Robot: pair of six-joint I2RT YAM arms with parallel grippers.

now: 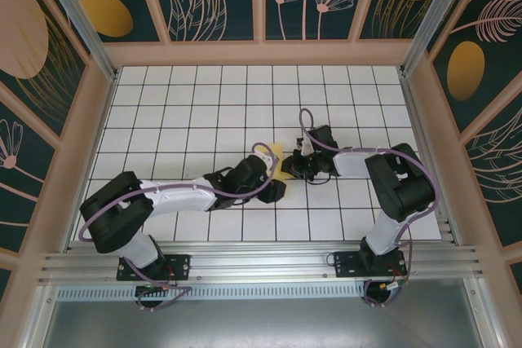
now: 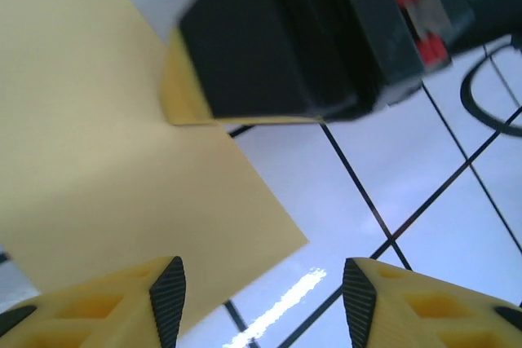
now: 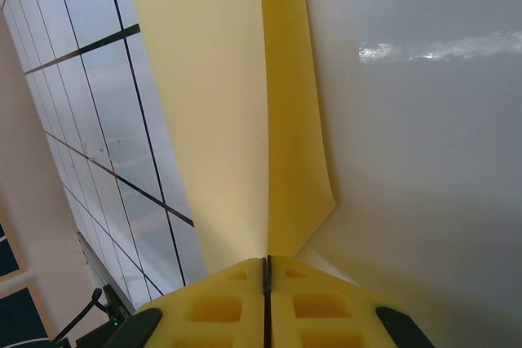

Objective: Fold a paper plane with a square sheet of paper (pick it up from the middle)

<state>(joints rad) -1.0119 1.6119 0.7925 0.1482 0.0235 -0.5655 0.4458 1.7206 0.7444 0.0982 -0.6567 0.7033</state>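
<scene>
From above, both arms meet at mid-table (image 1: 204,103). The left gripper (image 1: 276,191) and right gripper (image 1: 294,167) hide most of the paper (image 1: 278,159). A small yellow patch is all we can make out, and the jaws are too small to read here.

At the left wrist, the left gripper (image 2: 263,299) stands released, its pads (image 2: 167,295) apart over the paper's edge. The paper (image 2: 98,144) lies ahead, cut off at the left and top. The right gripper's blurred black body (image 2: 285,38) covers a raised fold.

At the right wrist, the right gripper (image 3: 267,291) is clenched on the paper (image 3: 220,120). We see two layers rising from the closed fingers, their far end out of frame.
</scene>
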